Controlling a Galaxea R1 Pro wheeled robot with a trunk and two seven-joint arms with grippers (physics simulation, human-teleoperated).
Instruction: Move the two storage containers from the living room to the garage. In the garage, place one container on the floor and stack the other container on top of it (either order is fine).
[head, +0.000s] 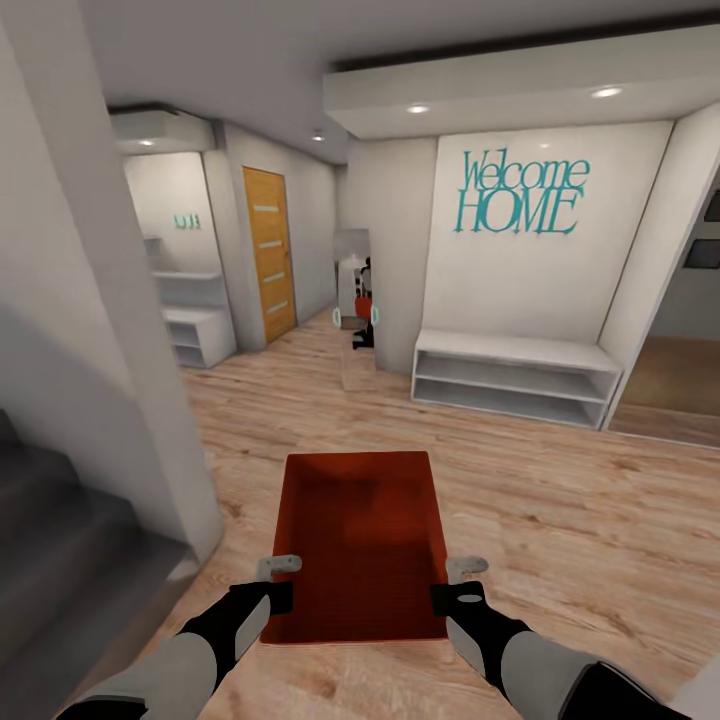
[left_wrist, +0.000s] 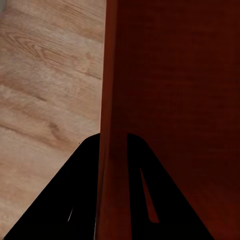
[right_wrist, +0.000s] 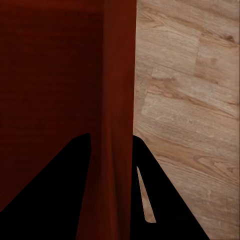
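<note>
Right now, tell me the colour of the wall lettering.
Teal "Welcome HOME" lettering on a white wall; the head view shows it best.

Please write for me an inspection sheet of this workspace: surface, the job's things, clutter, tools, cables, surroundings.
Surface: light wood plank floor.
Job's things: one orange-red storage container, open and without lid, carried in front of the robot above the floor; a second one not seen.
Clutter: nothing seen.
Tools: left tool clamps the container's left wall, right tool clamps its right wall; in each wrist view one finger sits inside the wall and one outside.
Cables: nothing seen.
Surroundings: hallway with white walls, a low white shelf bench under teal "Welcome HOME" lettering, a wooden door with pale stripes ahead left, a mirror, dark stairs at the left.
</note>
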